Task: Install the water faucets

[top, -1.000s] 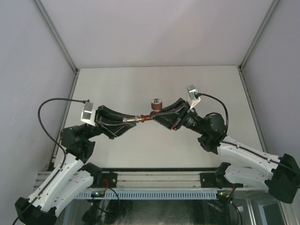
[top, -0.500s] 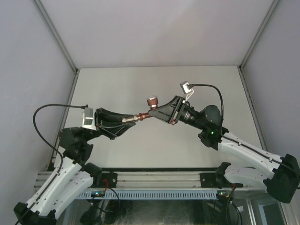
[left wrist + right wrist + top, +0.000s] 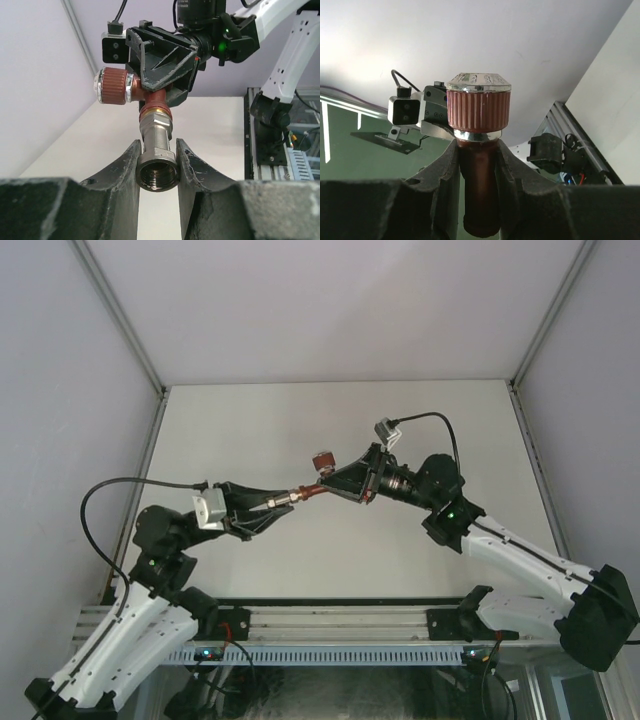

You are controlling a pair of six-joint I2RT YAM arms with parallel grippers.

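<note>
The red-brown tap body (image 3: 313, 489) and the grey-silver metal fitting (image 3: 279, 500) are joined end to end and held in the air between both arms above the table middle. My left gripper (image 3: 268, 503) is shut on the fitting; in the left wrist view (image 3: 157, 167) the fitting's threaded open end (image 3: 158, 172) faces the camera between my fingers. My right gripper (image 3: 330, 483) is shut on the tap body; in the right wrist view (image 3: 478, 165) the body (image 3: 479, 195) sits between my fingers with its ribbed knob (image 3: 478, 110) just beyond the tips. The knob also shows in the top view (image 3: 322, 459).
The white table (image 3: 340, 420) is walled on three sides by grey panels. A metal rail (image 3: 330, 620) with cables runs along the near edge by the arm bases. Black cables loop from both wrist cameras.
The right wrist has rolled with the tap body, so the knob swung from facing up to facing sideways. The left arm lowered and rolled, still holding the fitting.
</note>
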